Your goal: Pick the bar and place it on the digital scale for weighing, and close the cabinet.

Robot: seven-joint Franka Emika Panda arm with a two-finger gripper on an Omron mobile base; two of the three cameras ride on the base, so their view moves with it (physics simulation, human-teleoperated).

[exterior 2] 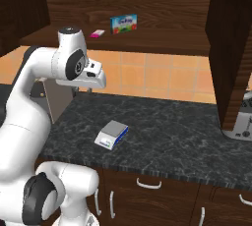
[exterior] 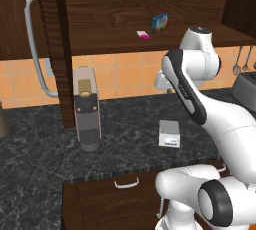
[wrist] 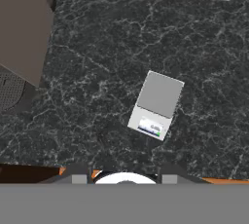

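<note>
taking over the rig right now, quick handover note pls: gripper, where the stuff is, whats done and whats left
Gripper: open, nothing in it, held high over the counter and looking down at the scale.
Bar: lies on the shelf inside the open cabinet, beside the upright blue-green box.
Scale: on the dark counter in front of the arm, top bare, to the right of the coffee machine.
Cabinet: doors stand open.
Done: nothing yet.
Left: reach up for the bar, set it on the scale, then close the cabinet doors.
</note>
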